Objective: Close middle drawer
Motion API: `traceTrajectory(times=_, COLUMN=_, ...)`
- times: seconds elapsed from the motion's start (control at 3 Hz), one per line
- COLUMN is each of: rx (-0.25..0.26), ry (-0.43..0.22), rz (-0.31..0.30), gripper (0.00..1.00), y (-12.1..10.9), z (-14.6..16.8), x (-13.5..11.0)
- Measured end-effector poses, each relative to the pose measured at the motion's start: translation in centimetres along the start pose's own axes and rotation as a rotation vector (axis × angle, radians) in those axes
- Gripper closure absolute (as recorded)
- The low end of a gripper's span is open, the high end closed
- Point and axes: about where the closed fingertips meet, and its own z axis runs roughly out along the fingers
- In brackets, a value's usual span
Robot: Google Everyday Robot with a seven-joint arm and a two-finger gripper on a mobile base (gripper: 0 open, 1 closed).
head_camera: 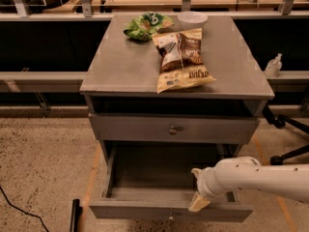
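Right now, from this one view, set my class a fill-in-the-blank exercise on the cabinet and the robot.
1. The middle drawer is pulled ____.
2. The gripper is at that drawer's ____ edge.
3. The brown chip bag lies on ____ of the cabinet.
Missing words: out; front; top.
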Motion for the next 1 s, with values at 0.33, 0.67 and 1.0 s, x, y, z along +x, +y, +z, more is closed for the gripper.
traceTrajectory(times=0.33, rx=0.013, ry=0.006, rz=-0.006, gripper=0.47, y=-0.19, z=0.77, x=0.17)
traceTrajectory(times=0.67, rx=0.027, ry=0.014, rz=-0.012, gripper=0.7, y=-0.5, z=1.19, x=0.27)
traceTrajectory(times=1.0, rx=0.028, ry=0.014, rz=-0.012, gripper=0.94, y=-0.51, z=1.19, x=0.27)
